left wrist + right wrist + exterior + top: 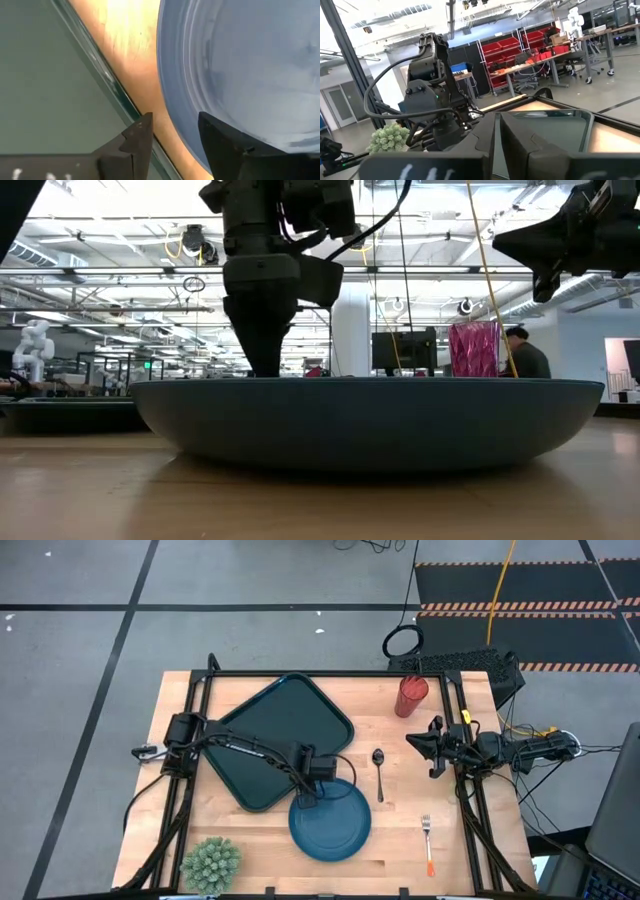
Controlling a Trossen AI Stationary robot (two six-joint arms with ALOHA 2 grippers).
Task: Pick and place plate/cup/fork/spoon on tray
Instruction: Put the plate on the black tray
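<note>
**Left tool straddling plate rim, right arm parked**

High view: left tool (pixel 306 792) sits over the far-left rim of the blue plate (pixel 335 825), right where the plate meets the corner of the tray (pixel 262 725). Plate is on the desk (pixel 400 850), just beside the tray, edges touching or nearly so; can't tell which. Red cup (pixel 410 696) upright at the far side of the desk. Spoon (pixel 379 771) lies between the tray and the right arm. Fork (pixel 427 844) is nearer the front, right of the plate, orange handle toward the front edge. Green plant (pixel 211 863) at the front-left corner. Right tool (pixel 418 743) hovers right of the spoon, well apart from it.

Low view: plate fills the frame, flat on the desk. Left tool comes down onto its far rim. Cup (pixel 474 349) shows behind. Person (pixel 524 352) in the room beyond.

Left wrist view: fingers (pixel 137 142) narrowly parted, one outside the plate (pixel 250 65) rim, one inside. Not closed on it. Tray (pixel 50 90) edge alongside.

Right wrist view: right tool fingers (pixel 520 135) nearly together, holding nothing. Left arm, plant (pixel 390 138) and tray (pixel 560 125) ahead.
</note>
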